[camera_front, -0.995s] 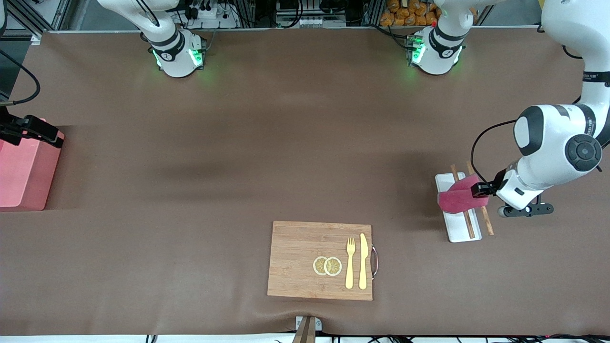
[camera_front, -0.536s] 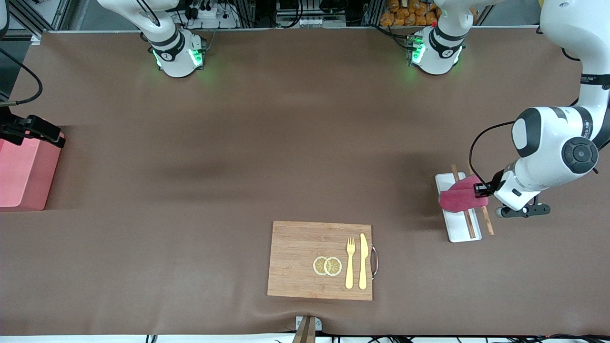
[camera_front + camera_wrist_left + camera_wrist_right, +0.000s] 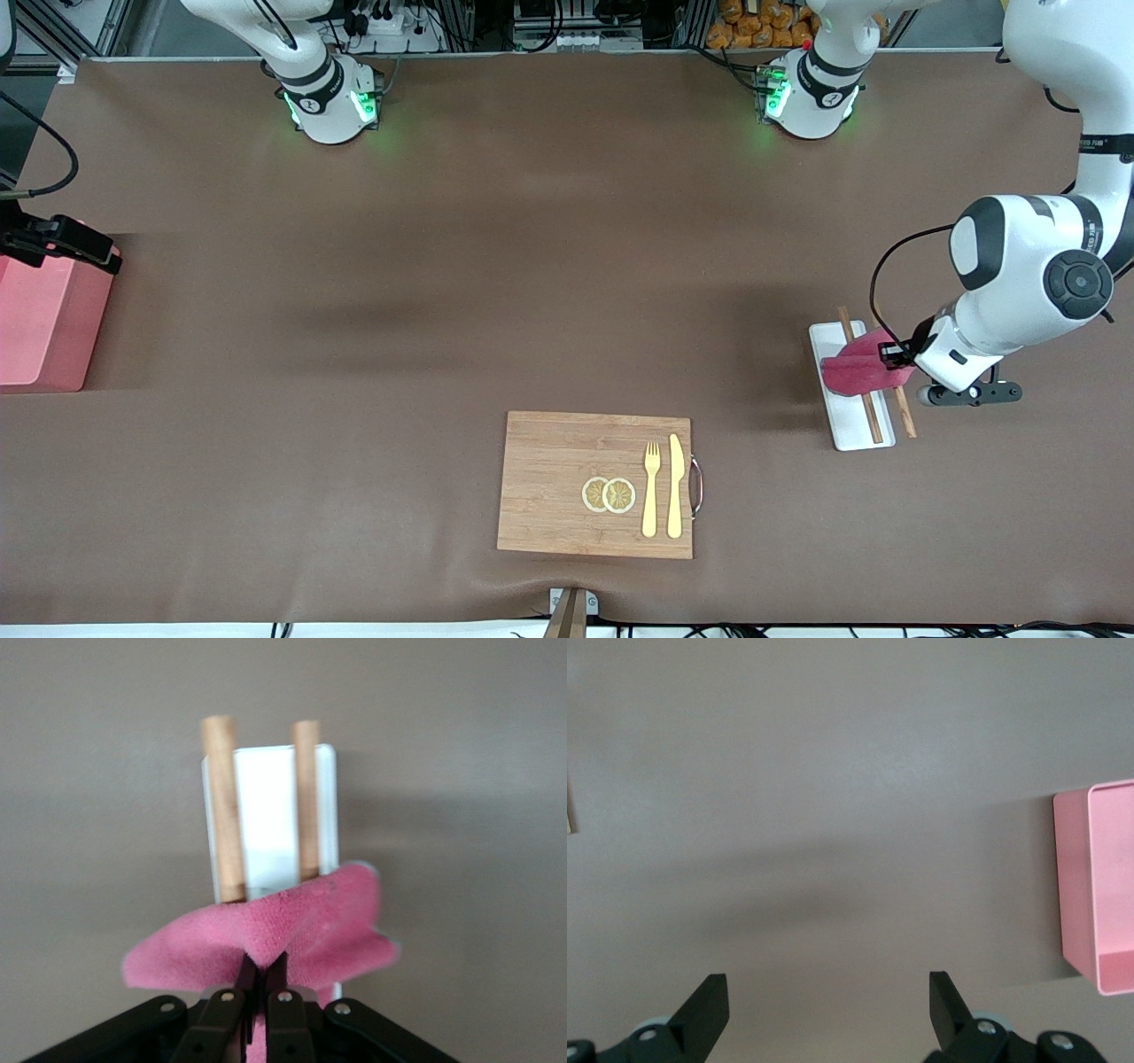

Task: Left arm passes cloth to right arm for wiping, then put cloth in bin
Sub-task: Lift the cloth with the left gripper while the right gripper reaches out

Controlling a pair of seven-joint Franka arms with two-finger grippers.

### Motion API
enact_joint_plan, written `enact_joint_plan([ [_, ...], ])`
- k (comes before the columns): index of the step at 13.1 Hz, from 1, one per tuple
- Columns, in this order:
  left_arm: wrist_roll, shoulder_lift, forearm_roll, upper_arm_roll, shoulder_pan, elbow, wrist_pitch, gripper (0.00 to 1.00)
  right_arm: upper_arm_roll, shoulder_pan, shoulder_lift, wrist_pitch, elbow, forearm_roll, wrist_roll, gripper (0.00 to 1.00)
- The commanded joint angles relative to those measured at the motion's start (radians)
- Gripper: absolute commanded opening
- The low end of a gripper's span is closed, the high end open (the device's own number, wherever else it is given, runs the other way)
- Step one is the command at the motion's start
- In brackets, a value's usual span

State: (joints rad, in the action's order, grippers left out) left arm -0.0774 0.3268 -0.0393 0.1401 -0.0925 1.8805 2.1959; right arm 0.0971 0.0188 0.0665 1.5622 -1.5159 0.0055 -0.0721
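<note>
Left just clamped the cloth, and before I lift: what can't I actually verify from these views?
- Tray under the cloth: covered in front and left wrist views.
- Whether the two wooden sticks are caught in the fold: hidden by cloth.
- Left gripper fingertips: buried in cloth.
- Bin interior: cut off by the front view's edge and by the right wrist view's.
- Right gripper: only part of it shows.

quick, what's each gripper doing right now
Left gripper: shut on the cloth, over the white tray.
Right gripper: open, holding nothing, waiting near the bin.
</note>
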Motion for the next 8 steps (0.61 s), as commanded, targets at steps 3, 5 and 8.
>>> enact_joint_plan([
  [3, -0.080, -0.120, 0.094, 0.139, 0.002, -0.014, -0.102, 0.00, 0.006, 0.047, 0.003, -0.076, 0.005, 0.101, -0.261, 1.00],
  [5, -0.273, -0.106, 0.191, 0.234, 0.010, -0.087, -0.137, 0.00, 0.006, 0.070, 0.009, -0.122, 0.003, 0.162, -0.412, 1.00],
  [8, -0.661, -0.033, 0.203, 0.361, 0.075, -0.228, -0.143, 0.00, 0.006, 0.142, 0.041, -0.140, 0.003, 0.174, -0.584, 1.00],
])
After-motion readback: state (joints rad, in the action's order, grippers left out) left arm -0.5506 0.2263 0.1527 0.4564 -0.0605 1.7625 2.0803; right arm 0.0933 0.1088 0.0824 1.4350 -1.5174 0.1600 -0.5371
